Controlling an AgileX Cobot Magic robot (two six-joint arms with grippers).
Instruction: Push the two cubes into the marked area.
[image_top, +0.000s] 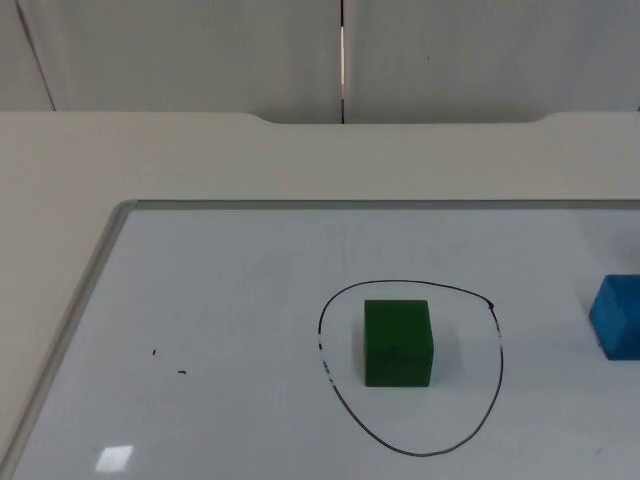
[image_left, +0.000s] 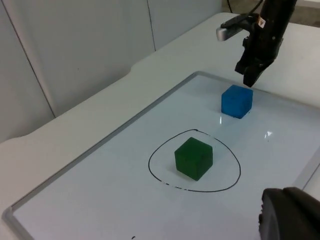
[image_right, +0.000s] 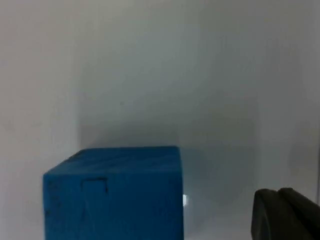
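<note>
We see a pale counter (image_top: 60, 250) carrying a framed whiteboard (image_top: 200, 300), and on it a hand-drawn black loop, the marked area (image_top: 499, 350). The green cube (image_top: 398, 343) already sits inside that loop, roughly centred. The blue cube (image_left: 237, 101) is well outside it, toward the robot's right side, near the board's edge. Both look like small rigid blocks with flat faces, probably light, and the glossy board should let them slide easily; we judge a flat push low on the face away from the loop would serve better than any grip, since an off-centre push could spin the block. In the left wrist view the right pincer (image_left: 251, 77) hangs just beyond the blue cube, on the side away from the loop, tips pointing down and apparently clenched together. The left pincer (image_left: 287, 215) waits back from the board; it is shut. Nothing lies between the blue cube and the loop, though the green cube could be knocked.
</note>
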